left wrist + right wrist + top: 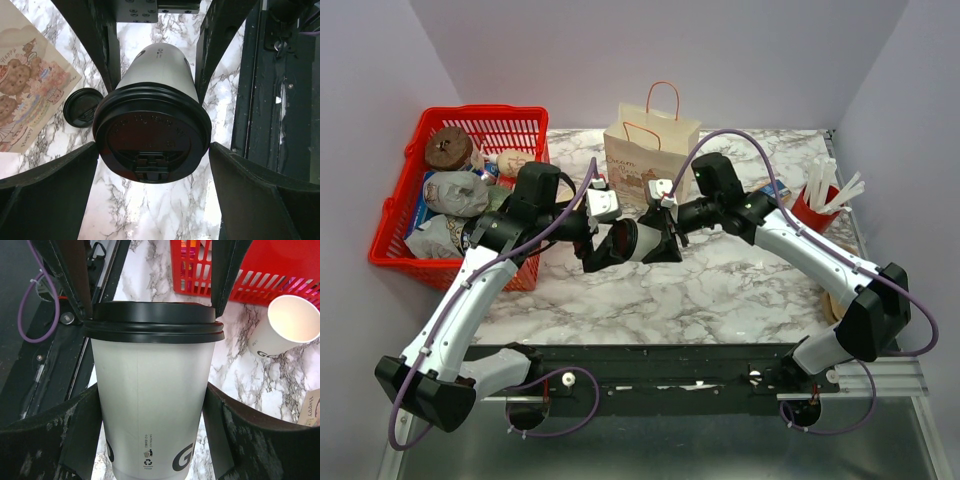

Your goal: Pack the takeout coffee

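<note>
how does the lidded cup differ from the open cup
The takeout coffee wears a black lid; the open paper cup has none. The takeout coffee is gripped by the right end effector; the open paper cup rests free on the marble table. Both carry dark lettering.

Three plain, pale lavender-white panels close in the scene: a far wall (650, 50), a left wall (360, 100) and a right wall (920, 100), the side ones slanting outward toward the near edge. They meet in straight seams at the far corners. Between them stands a table (720, 290) with a white marble-patterned top veined in grey, reaching from the far wall to the near side. Along its near edge runs a black strip (660, 365), with a silvery metal rail (900, 375) at its right end. Nearer still lies a dull grey surface (670, 440). The light is soft and even, and shadows on the tabletop are faint.
</note>
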Robot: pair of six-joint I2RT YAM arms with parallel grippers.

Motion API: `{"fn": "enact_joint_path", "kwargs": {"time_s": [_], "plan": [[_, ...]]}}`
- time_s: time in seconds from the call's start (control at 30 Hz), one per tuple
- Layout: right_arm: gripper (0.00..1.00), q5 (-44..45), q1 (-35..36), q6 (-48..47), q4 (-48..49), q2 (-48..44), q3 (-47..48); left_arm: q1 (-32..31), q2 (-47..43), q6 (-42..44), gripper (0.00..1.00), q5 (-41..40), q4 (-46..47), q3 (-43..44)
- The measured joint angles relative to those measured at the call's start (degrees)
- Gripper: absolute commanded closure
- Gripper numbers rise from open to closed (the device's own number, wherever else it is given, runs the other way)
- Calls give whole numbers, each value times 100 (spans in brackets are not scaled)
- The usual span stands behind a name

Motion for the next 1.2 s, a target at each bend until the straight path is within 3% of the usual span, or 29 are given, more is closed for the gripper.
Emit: {"fn": "enact_joint_path", "kwargs": {"time_s": [0.5,0.57,0.7,0.9,1.2], "plan": [[22,-2,0,-2,9,2,2,-9,-46,-15,10,-94,-2,-2],[19,-2,0,-2,9,2,2,-9,-44,-15,12,-70,-7,-2],[4,2,-2,2,2,22,4,-9,-20,-17,13,-48,-22,0],[1,186,0,35,7,103,2,-9,39,205,20,-208,-238,70],[0,363,0,-55,-4,170,2,-9,164,483,11,-535,-570,26]]}}
